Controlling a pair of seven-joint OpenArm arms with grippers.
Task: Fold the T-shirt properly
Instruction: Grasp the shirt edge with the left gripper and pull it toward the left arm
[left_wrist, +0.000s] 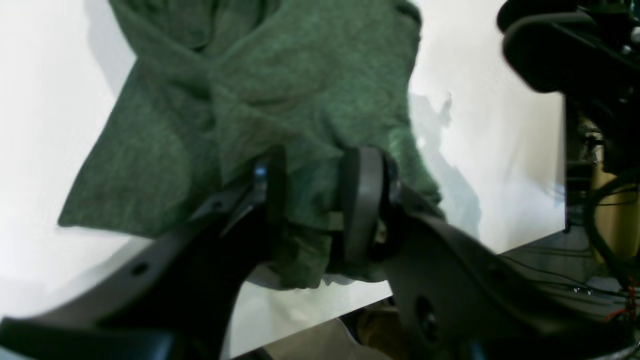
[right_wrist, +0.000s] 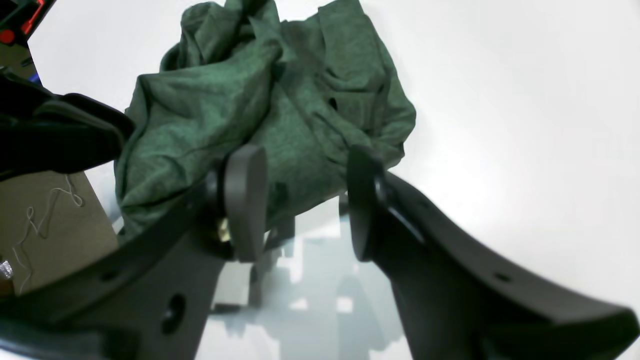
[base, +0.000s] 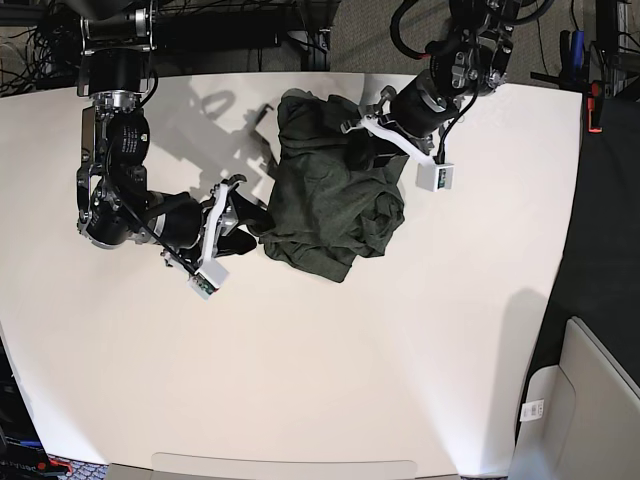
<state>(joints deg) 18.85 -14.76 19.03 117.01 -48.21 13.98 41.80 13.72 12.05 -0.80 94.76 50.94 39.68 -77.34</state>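
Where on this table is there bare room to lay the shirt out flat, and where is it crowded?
Bare table spans the whole near half below the T-shirt, plus the stretch between the shirt and the right edge. It is crowded along the far edge: the left gripper is part open over the shirt's top, and the right gripper is open at its left edge.

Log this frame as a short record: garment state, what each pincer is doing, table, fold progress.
garment: T-shirt, olive green, crumpled in a heap, not spread flat
left pincer: part open over the T-shirt fabric at the heap's edge
right pincer: open, jaws apart at the heap's edge, nothing gripped
surface: white table
fold progress: no neat fold visible yet
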